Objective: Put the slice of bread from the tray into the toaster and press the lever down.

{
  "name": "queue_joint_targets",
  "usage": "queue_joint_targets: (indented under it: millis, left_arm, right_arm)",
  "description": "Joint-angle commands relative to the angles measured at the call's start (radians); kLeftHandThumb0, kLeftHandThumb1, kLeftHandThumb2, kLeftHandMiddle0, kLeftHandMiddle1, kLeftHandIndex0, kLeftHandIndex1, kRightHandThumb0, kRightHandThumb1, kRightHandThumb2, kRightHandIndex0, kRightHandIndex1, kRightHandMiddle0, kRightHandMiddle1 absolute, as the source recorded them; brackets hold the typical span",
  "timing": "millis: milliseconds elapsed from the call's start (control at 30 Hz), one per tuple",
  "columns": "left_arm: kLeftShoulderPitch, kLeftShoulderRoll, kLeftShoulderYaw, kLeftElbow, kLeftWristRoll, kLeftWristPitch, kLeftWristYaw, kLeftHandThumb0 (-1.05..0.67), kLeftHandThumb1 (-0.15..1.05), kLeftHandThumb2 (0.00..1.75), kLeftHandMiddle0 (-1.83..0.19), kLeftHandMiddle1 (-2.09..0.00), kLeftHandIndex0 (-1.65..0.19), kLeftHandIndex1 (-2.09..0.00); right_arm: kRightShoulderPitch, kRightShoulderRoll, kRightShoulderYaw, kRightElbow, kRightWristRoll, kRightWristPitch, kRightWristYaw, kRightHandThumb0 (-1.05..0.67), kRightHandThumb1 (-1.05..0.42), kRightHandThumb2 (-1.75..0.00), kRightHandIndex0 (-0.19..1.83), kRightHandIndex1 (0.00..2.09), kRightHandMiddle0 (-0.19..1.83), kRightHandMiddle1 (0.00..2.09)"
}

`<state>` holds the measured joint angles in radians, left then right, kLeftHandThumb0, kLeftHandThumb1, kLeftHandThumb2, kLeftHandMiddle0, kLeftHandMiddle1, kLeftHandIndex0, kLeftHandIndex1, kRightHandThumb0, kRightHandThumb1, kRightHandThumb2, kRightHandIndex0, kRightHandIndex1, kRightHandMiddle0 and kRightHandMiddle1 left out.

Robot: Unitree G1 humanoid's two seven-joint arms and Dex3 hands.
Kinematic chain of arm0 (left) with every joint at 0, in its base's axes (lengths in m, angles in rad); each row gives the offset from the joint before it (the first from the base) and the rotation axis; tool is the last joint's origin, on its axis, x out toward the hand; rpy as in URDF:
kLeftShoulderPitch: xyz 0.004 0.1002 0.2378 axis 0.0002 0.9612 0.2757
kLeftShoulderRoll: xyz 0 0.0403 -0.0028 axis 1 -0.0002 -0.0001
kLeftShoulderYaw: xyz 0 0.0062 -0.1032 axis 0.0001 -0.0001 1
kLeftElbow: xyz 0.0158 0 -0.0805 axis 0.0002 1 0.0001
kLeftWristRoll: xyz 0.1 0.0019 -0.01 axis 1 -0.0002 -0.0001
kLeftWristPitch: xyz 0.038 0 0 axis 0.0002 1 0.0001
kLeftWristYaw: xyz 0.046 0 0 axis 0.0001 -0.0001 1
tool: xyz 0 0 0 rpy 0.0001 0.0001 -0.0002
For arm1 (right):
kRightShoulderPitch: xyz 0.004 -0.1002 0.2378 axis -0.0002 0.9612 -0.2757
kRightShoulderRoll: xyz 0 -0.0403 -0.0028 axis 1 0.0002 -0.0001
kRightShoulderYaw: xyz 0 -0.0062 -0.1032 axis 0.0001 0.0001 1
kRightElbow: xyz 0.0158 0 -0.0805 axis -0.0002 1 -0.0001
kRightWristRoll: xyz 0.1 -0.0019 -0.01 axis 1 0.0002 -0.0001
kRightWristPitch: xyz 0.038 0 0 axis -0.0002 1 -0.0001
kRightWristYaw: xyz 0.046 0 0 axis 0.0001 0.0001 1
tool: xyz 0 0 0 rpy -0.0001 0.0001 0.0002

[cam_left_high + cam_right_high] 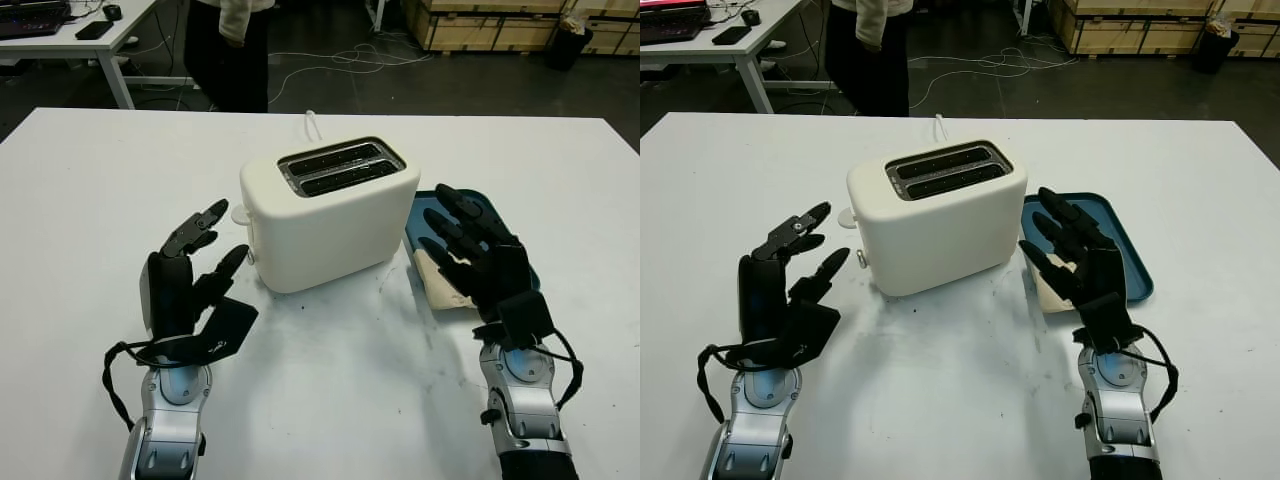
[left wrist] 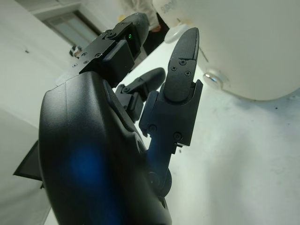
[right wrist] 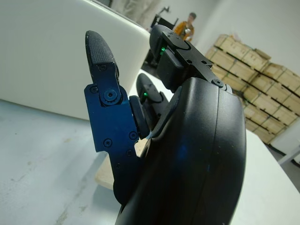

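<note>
Right hand (image 1: 1080,262) is open, holding nothing, hovering right over the bread slice (image 1: 438,278) on the blue tray (image 1: 1130,260), probably lining up a grab. Toaster (image 1: 937,215) sits just beside it; left hand (image 1: 190,275) waits open.

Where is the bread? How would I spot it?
Find the big white toaster mid-table. Beside it, on the robot's right, lies a blue tray, under the open right hand. The bread slice is the pale, flat square on it.

White table (image 1: 330,400) bearing toaster (image 1: 330,225), tray (image 1: 512,232)
</note>
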<state>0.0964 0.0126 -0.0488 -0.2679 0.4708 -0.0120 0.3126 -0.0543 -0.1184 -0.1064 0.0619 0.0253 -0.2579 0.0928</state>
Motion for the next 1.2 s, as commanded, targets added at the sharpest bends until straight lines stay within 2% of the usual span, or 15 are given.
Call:
queue_joint_targets:
  millis: [0, 400, 633, 833, 967, 1167]
  left_arm:
    - [0.006, -0.003, 0.0, -0.004, 0.0, -0.002, 0.004, -0.34, 0.92, 0.1, -0.47, -0.86, -0.75, -0.03]
    - [-0.001, -0.002, -0.003, -0.001, 0.001, -0.007, 0.005, -0.36, 0.92, 0.1, -0.47, -0.87, -0.76, -0.04]
    - [0.009, -0.003, -0.001, 0.001, -0.01, -0.018, 0.007, -0.36, 0.92, 0.1, -0.47, -0.88, -0.76, -0.03]
    - [-0.007, 0.009, -0.001, 0.011, -0.003, -0.026, 0.009, -0.35, 0.92, 0.1, -0.48, -0.89, -0.77, -0.04]
    - [-0.017, 0.008, -0.004, 0.013, -0.001, -0.023, 0.009, -0.37, 0.92, 0.11, -0.47, -0.9, -0.77, -0.04]
    - [-0.033, 0.005, -0.003, 0.015, -0.005, -0.012, 0.005, -0.38, 0.92, 0.11, -0.47, -0.91, -0.77, -0.04]
  right_arm:
    - [0.0, -0.01, 0.002, -0.002, -0.005, -0.018, 0.001, -0.56, -0.92, -0.03, 0.61, 0.0, 0.59, 0.0]
    - [0.0, -0.025, 0.008, 0.004, -0.002, -0.015, 0.037, -0.52, -0.92, -0.02, 0.62, 0.0, 0.59, 0.0]
    - [0.086, -0.147, -0.013, -0.036, -0.232, -0.195, -0.047, -0.49, -0.86, 0.0, 0.61, 0.0, 0.57, 0.0]
    - [0.182, -0.288, -0.049, -0.031, -0.4, -0.309, -0.102, -0.5, -0.84, 0.0, 0.44, 0.0, 0.43, 0.0]
    - [0.219, -0.363, -0.051, -0.041, -0.516, -0.318, -0.136, -0.55, -0.85, 0.0, 0.32, 0.0, 0.33, 0.0]
    - [0.234, -0.406, -0.033, -0.047, -0.618, -0.296, -0.177, -0.59, -0.82, 0.0, 0.29, 0.0, 0.3, 0.0]
